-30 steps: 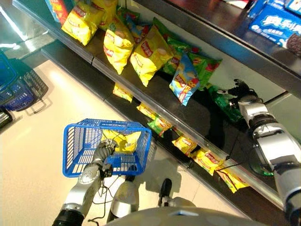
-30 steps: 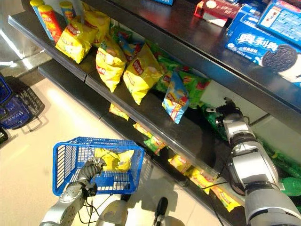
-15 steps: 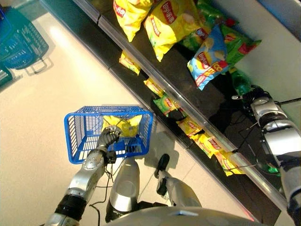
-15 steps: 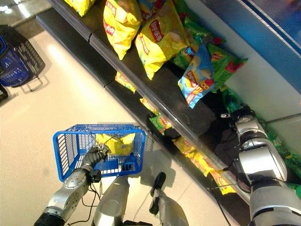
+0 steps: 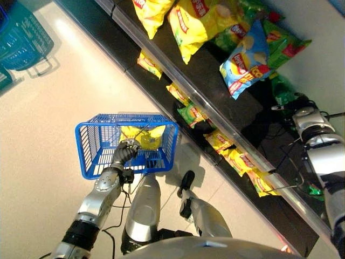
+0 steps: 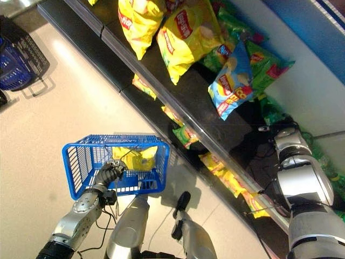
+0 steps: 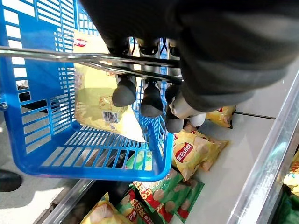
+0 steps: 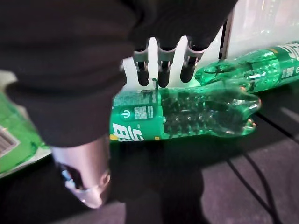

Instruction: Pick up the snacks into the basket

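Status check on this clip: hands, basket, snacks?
Left hand curled on the blue basket handle, yellow snack bag inside. Right hand open over a lying green bottle. Nothing blocking.

The basket (image 5: 91,156) is bright blue lattice with a silver wire handle (image 7: 70,58). The snack bag (image 6: 135,158) inside is yellow. Along the black shelf (image 5: 215,86) lie yellow bags (image 5: 197,21), a blue-and-yellow bag (image 5: 245,59) and green bags (image 5: 283,46). The bottle (image 8: 187,114) is translucent green with a green label.
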Controlling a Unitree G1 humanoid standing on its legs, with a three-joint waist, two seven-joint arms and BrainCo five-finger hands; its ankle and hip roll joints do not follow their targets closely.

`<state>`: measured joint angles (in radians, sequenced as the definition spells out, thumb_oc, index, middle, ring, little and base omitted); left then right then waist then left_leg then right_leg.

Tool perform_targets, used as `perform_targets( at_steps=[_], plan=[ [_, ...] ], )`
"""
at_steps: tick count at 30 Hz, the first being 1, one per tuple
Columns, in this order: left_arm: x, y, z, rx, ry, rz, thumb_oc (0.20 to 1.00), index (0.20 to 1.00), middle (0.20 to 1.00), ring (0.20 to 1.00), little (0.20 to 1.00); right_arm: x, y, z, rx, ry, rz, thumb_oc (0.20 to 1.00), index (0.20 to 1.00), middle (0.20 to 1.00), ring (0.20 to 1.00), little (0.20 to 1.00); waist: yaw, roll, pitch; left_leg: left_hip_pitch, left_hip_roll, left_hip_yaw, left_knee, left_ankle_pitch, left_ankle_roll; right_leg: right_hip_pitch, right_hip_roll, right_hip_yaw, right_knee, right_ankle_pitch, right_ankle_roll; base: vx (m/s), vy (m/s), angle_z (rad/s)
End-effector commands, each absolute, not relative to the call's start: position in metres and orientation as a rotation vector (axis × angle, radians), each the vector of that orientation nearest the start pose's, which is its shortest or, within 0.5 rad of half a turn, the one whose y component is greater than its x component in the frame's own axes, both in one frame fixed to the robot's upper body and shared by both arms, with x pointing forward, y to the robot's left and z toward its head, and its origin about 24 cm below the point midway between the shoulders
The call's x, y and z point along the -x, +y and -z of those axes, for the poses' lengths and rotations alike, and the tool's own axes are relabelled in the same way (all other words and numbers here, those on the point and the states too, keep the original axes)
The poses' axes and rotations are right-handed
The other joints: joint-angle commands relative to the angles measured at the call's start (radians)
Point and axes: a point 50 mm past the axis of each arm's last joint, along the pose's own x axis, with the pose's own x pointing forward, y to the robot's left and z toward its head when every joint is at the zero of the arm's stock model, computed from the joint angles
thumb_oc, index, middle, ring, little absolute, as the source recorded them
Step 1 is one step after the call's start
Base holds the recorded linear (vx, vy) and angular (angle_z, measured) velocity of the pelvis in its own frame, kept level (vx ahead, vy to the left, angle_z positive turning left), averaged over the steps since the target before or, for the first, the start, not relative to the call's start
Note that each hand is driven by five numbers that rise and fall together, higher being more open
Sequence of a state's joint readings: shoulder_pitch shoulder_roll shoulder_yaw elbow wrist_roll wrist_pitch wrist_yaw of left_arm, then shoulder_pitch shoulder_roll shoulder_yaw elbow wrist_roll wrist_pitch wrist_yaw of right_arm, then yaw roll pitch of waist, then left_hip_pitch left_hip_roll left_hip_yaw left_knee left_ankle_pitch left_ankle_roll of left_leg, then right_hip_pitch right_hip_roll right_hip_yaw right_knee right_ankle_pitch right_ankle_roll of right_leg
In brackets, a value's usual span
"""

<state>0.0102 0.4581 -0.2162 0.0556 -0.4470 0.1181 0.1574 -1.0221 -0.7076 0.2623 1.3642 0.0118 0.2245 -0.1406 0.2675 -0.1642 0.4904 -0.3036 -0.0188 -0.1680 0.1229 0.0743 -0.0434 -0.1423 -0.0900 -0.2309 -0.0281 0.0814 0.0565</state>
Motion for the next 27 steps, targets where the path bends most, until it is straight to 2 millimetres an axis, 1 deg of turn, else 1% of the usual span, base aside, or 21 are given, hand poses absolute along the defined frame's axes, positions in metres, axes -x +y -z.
perform_targets(
  at_steps=[1,2,6,7,11,17,18,21,22,24,25,27],
  plan=[
    [-0.240,0.176,-0.065,0.015,0.005,0.115,0.200,0.200,0.200,0.200,0.200,-0.340,-0.390,-0.164,0.719,0.498,0.718,1.000,1.000,1.000,1.000,1.000,0.016,0.033,-0.028,0.001,-0.022,0.028,0.027,-0.074,0.043,-0.045,-0.076,-0.010,0.123,-0.013,0.090,0.00,0.000,0.00],
    [-0.239,0.175,-0.066,0.023,-0.001,0.112,0.200,0.200,0.200,0.200,0.200,-0.338,-0.394,-0.168,0.711,0.492,0.743,1.000,1.000,1.000,1.000,1.000,0.017,0.038,-0.023,-0.006,-0.022,0.028,0.025,-0.072,0.042,-0.050,-0.077,-0.012,0.123,-0.013,0.090,0.00,0.006,0.03],
    [-0.239,0.173,-0.067,0.028,-0.005,0.119,0.200,0.200,0.200,0.200,0.200,-0.332,-0.401,-0.168,0.692,0.497,0.774,1.000,1.000,1.000,1.000,1.000,0.016,0.048,-0.014,-0.014,-0.025,0.026,0.025,-0.071,0.040,-0.056,-0.078,-0.017,0.122,-0.016,0.089,0.00,0.000,0.00],
    [-0.240,0.172,-0.069,0.029,-0.012,0.125,0.200,0.200,0.200,0.200,0.200,-0.328,-0.406,-0.171,0.691,0.496,0.793,1.000,1.000,1.000,1.000,1.000,0.016,0.054,-0.009,-0.020,-0.024,0.023,0.025,-0.073,0.038,-0.060,-0.078,-0.019,0.124,-0.021,0.088,0.00,0.000,0.00],
    [-0.240,0.169,-0.071,0.035,-0.022,0.134,0.200,0.200,0.200,0.200,0.200,-0.323,-0.414,-0.178,0.688,0.489,0.824,1.000,1.000,1.000,1.000,1.000,0.015,0.063,0.002,-0.034,-0.025,0.021,0.023,-0.069,0.035,-0.072,-0.078,-0.023,0.124,-0.022,0.087,0.00,0.000,0.00],
    [-0.241,0.165,-0.076,0.049,-0.048,0.145,0.200,0.200,0.200,0.200,0.200,-0.320,-0.419,-0.190,0.649,0.452,0.860,1.000,1.000,1.000,1.000,1.000,0.009,0.073,0.019,-0.053,-0.022,0.021,0.013,-0.060,0.029,-0.099,-0.075,-0.026,0.128,-0.025,0.083,0.01,-0.010,0.01],
    [-0.241,0.164,-0.078,0.057,-0.057,0.146,0.200,0.200,0.200,0.200,0.200,-0.318,-0.422,-0.195,0.641,0.438,0.877,1.000,1.000,1.000,1.000,1.000,0.008,0.078,0.025,-0.057,-0.021,0.018,0.006,-0.057,0.028,-0.107,-0.074,-0.028,0.130,-0.028,0.082,0.03,-0.024,0.02],
    [-0.241,0.164,-0.080,0.062,-0.066,0.150,0.200,0.200,0.200,0.200,0.200,-0.316,-0.425,-0.199,0.633,0.432,0.890,1.000,1.000,1.000,1.000,1.000,0.007,0.081,0.029,-0.062,-0.021,0.016,0.003,-0.053,0.025,-0.115,-0.074,-0.030,0.133,-0.032,0.080,0.03,-0.038,0.03],
    [-0.240,0.163,-0.082,0.068,-0.071,0.153,0.200,0.200,0.200,0.200,0.200,-0.313,-0.429,-0.204,0.637,0.425,0.909,1.000,1.000,1.000,1.000,1.000,0.005,0.085,0.029,-0.067,-0.019,0.014,-0.006,-0.049,0.023,-0.124,-0.072,-0.033,0.135,-0.037,0.077,0.03,-0.040,0.04],
    [-0.240,0.163,-0.083,0.070,-0.076,0.153,0.200,0.200,0.200,0.200,0.200,-0.312,-0.430,-0.207,0.638,0.421,0.913,1.000,1.000,1.000,1.000,1.000,0.005,0.087,0.029,-0.070,-0.018,0.013,-0.009,-0.046,0.022,-0.130,-0.072,-0.034,0.138,-0.038,0.076,0.03,-0.044,0.03],
    [-0.240,0.163,-0.083,0.074,-0.079,0.152,0.200,0.200,0.200,0.200,0.200,-0.311,-0.432,-0.211,0.628,0.410,0.923,1.000,1.000,1.000,1.000,1.000,0.002,0.092,0.030,-0.077,-0.017,0.009,-0.019,-0.039,0.019,-0.143,-0.070,-0.035,0.140,-0.041,0.075,0.03,-0.047,0.02],
    [-0.240,0.163,-0.083,0.075,-0.080,0.152,0.200,0.200,0.200,0.200,0.200,-0.310,-0.433,-0.212,0.627,0.409,0.929,1.000,1.000,1.000,1.000,1.000,0.002,0.095,0.030,-0.080,-0.015,0.006,-0.025,-0.035,0.017,-0.149,-0.070,-0.036,0.142,-0.042,0.074,0.03,-0.048,0.03]
  ],
)
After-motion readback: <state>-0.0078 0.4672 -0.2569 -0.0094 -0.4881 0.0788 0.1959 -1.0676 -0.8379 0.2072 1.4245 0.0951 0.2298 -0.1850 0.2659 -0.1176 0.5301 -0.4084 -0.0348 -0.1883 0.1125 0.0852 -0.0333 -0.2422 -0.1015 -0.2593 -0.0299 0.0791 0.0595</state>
